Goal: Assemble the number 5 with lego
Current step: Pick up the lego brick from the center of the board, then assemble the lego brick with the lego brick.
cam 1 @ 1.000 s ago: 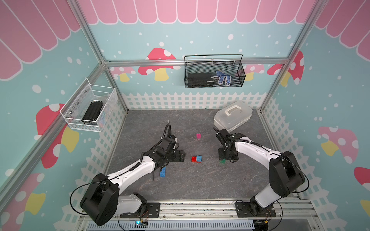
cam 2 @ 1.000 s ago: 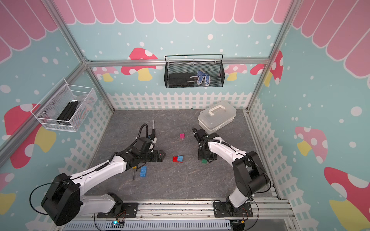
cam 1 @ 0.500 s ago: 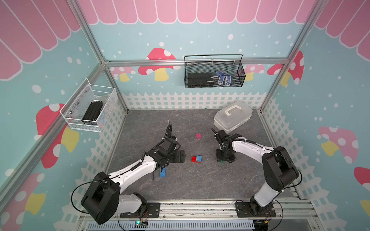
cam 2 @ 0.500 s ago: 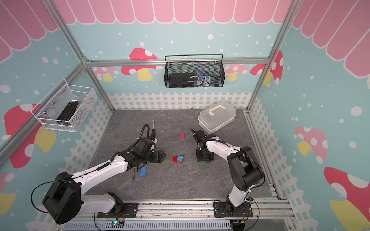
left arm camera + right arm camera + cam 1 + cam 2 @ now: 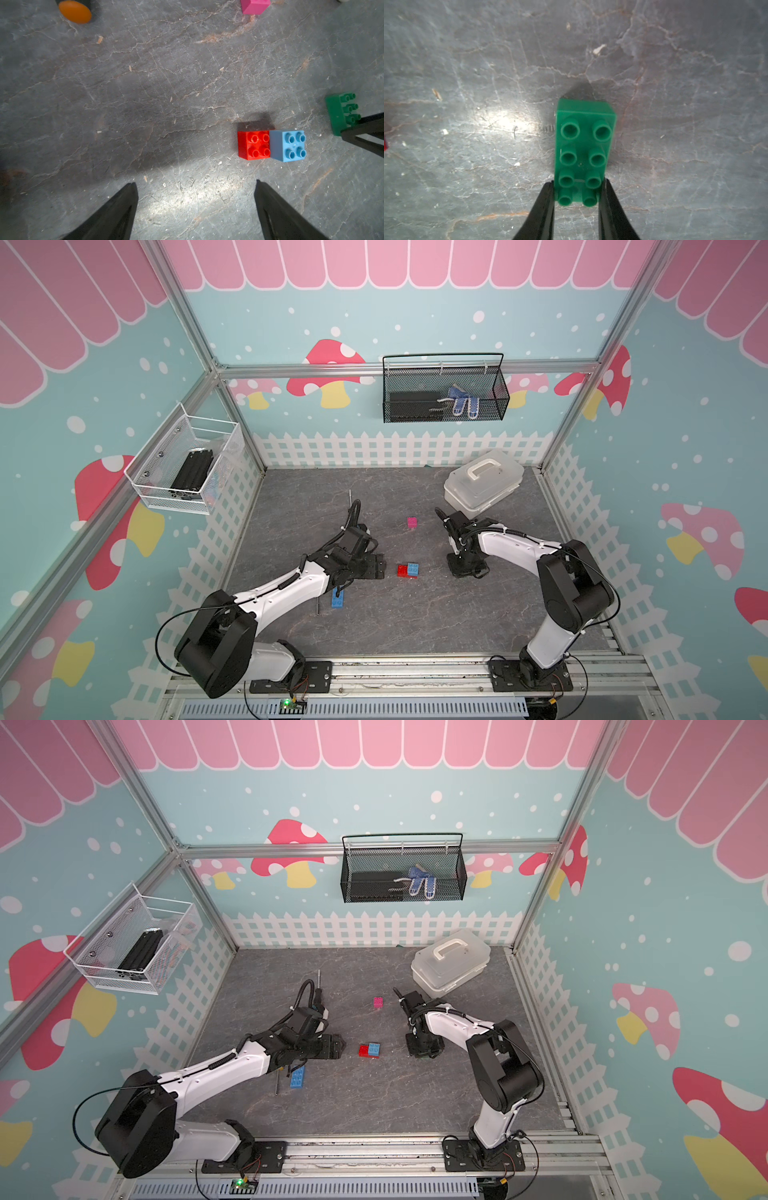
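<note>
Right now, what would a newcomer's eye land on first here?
The green brick, gripped at one end by the right pincer, right of the mat's centre. Then the red brick and blue brick touching mid-mat, ahead of the open left pincer, and the pink brick alone farther back.

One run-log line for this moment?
left gripper: open, empty | right gripper: gripping green brick | small blue brick: on red brick | pink brick: loose
</note>
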Controlling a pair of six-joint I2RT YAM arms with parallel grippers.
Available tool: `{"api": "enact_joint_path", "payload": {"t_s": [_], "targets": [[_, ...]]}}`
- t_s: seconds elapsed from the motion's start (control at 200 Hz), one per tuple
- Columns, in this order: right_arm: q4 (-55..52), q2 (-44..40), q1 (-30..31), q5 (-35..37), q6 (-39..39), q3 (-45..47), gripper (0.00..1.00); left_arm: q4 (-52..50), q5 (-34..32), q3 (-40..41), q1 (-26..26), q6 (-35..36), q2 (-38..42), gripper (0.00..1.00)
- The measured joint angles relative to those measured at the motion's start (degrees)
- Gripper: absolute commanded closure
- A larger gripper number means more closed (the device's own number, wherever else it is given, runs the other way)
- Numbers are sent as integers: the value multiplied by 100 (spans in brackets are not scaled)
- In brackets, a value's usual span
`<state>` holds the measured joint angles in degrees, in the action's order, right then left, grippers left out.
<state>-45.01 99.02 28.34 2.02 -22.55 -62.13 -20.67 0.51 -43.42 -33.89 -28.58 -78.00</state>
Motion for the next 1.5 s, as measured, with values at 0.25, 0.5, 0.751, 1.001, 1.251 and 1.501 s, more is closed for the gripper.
{"api": "enact_joint_path", "payload": {"t_s": [0.25, 0.5, 0.751, 1.001, 1.251, 1.501], "targets": [[-44, 2, 0, 57, 321, -20, 54, 42, -70, 0, -26, -59, -2, 10], [-2, 24, 0, 31, 232, -44, 50, 81, -96, 0, -83, -85, -4, 10], [74, 256, 0, 79, 70, -74, 64, 79, -98, 0, -85, -85, -9, 10], [63, 258, 9, 140, 507, -140, 85, 79, -103, 0, -85, -81, -17, 10], [-70, -243, 199, 4, 1733, -420, 88, 74, -125, 7, -85, -13, 37, 9], [-70, -601, 723, -426, 2817, -1174, 100, 68, -127, 297, -59, 9, 503, 10]]}}
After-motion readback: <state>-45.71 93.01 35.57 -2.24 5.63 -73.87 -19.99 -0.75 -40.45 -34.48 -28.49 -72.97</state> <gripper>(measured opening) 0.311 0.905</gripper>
